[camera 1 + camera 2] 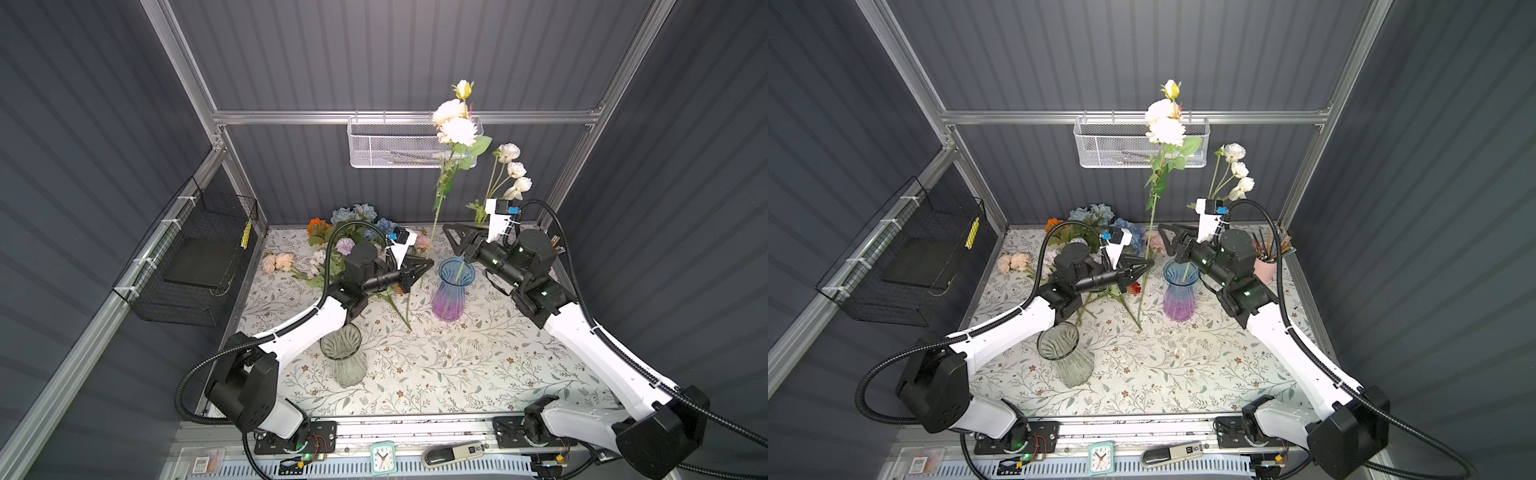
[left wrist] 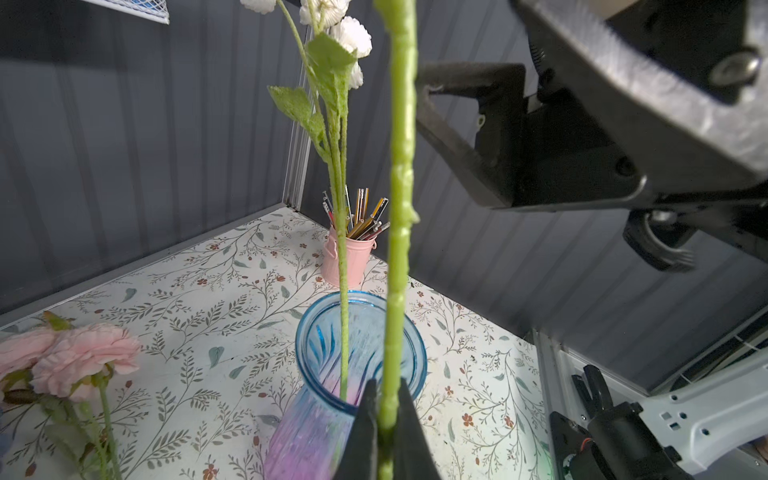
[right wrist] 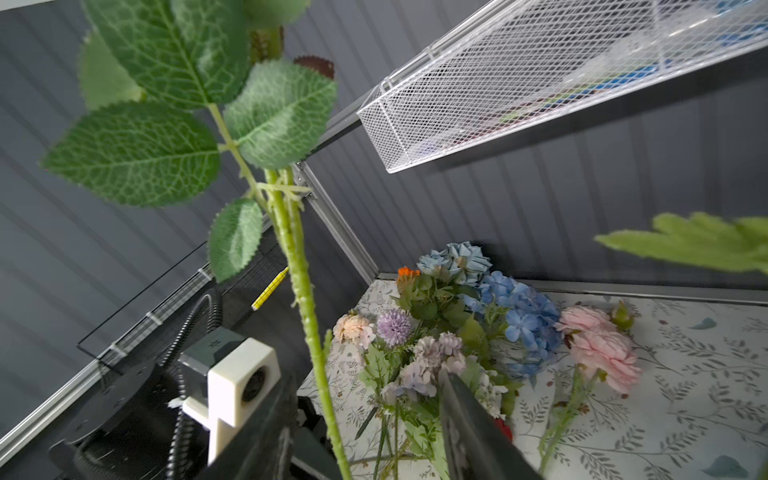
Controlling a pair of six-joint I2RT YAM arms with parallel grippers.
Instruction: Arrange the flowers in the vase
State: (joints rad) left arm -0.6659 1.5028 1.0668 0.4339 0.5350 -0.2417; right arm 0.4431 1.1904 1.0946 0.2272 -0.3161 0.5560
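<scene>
Floral tablecloth (image 1: 457,365) w/ blue-purple vase (image 1: 451,291) just right of left gripper (image 1: 429,263). Clamped tight on cream rose stem (image 1: 436,208), upright, just outside vase rim. Right gripper (image 1: 451,237) higher up, jaws apart, stem between them. Other flowers (image 1: 353,224) piled behind left gripper.

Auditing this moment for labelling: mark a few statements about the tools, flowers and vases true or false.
1. The left tool is shut on the tall green stem of cream roses. True.
2. The right tool is clamped on that stem too. False: its jaws stand open.
3. The clear ribbed glass vase holds several flowers. False: it is empty.
4. A white-flowered stem stands in the blue-and-purple glass vase. True.
</scene>
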